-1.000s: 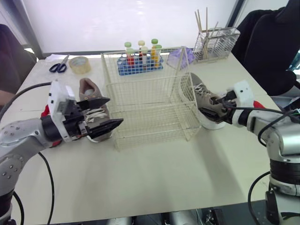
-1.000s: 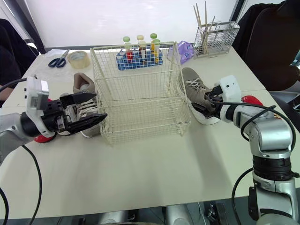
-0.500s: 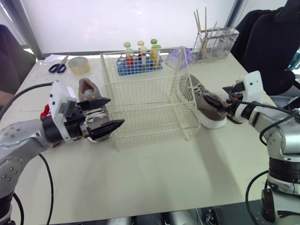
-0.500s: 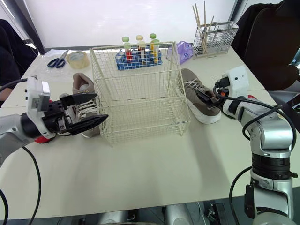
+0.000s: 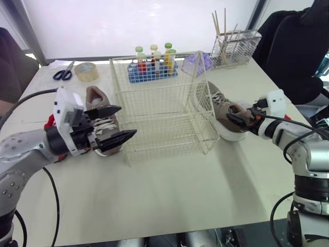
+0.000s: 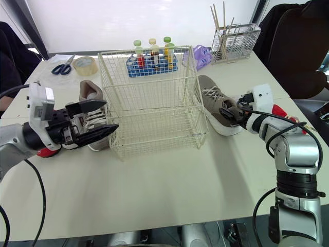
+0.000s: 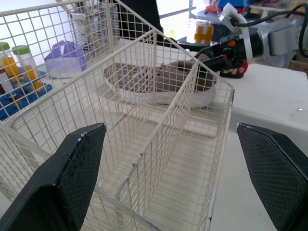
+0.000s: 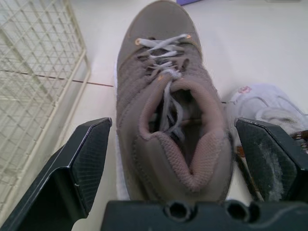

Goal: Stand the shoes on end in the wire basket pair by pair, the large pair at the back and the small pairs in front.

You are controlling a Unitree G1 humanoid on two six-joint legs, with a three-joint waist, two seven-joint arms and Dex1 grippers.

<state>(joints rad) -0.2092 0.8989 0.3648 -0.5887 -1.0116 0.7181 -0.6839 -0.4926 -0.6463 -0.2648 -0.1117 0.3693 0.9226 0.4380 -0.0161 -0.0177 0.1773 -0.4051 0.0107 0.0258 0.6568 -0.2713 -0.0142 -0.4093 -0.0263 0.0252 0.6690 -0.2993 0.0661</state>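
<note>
Head views look down over the whole bench [image 5: 169,195]; wrist views, low and near from opposite sides, share basket [image 5: 164,118] and shoe [image 8: 163,120].

My left end effector [image 5: 127,120] covers much of the laces and toe of the taupe shoe [image 5: 96,99] behind it. My left arm [image 5: 25,149] hides most of a red thing [image 5: 50,122] on the counter [image 5: 169,190]. My right end effector [image 6: 230,114] hides the heel of the other taupe shoe [image 6: 211,98]. In my right wrist view, a white shoe [image 8: 262,103] is cut off by the picture's edge, and I cannot tell which pair it belongs to.
</note>
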